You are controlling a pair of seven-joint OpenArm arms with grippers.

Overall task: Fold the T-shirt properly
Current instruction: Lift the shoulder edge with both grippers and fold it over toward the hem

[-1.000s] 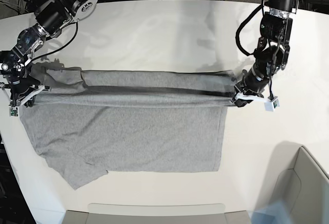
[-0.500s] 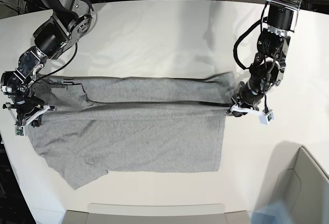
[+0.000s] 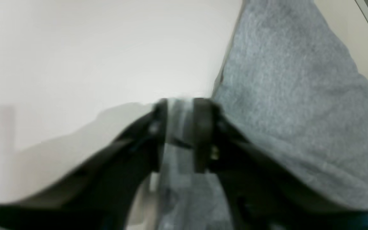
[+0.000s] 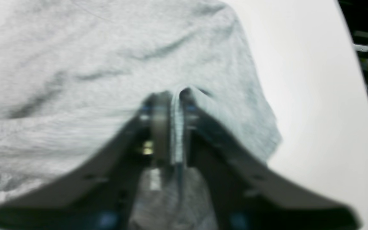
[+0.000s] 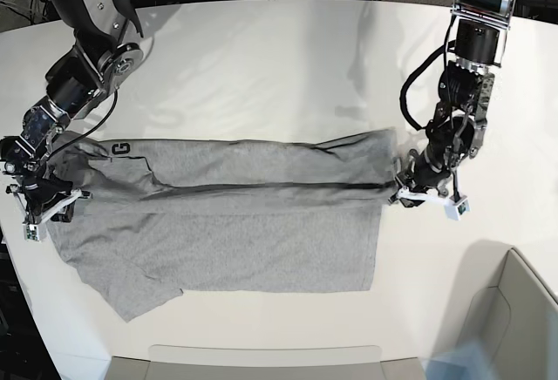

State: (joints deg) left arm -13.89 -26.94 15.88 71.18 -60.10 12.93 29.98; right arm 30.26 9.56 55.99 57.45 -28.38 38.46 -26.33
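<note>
T-shirt (image 5: pixel 253 232): lay flat on white table (image 5: pixel 288 66), far half folded toward near hem.
Right gripper (image 5: pixel 39 201): let go of sleeve-side fold; blurred in wrist view.
Left gripper (image 5: pixel 410 190): let go of cloth at opposite edge; fingertips blurred.
Lettering (image 5: pixel 120 148): partly hidden, one black character legible.
Change: fold line had come nearer than half a second before.

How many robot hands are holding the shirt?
0. The right gripper has let go of the T-shirt at its sleeve end; the left gripper has let go of its opposite edge. Both wrist views show cloth between the jaws.
</note>
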